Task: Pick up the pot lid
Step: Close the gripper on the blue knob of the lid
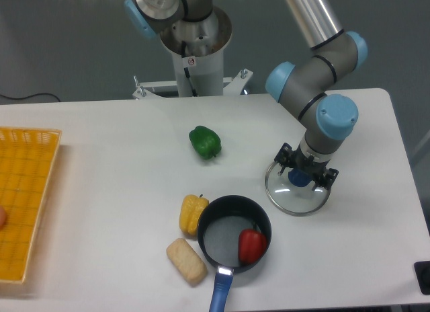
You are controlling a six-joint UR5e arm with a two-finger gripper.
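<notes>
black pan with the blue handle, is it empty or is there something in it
Not empty: a red vegetable lies inside the black pan, toward the picture's right side.

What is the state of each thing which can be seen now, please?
Gripper: jaws apart at the lid's knob; cannot tell if they grip it.
Pot lid: flat on the table, off the pot.
Pot: upright, uncovered, red vegetable inside.
Red vegetable: lying in the pot.
Green vegetable: lying on the table.
Yellow vegetable: beside the pot.
Orange crate: partly out of view.
</notes>
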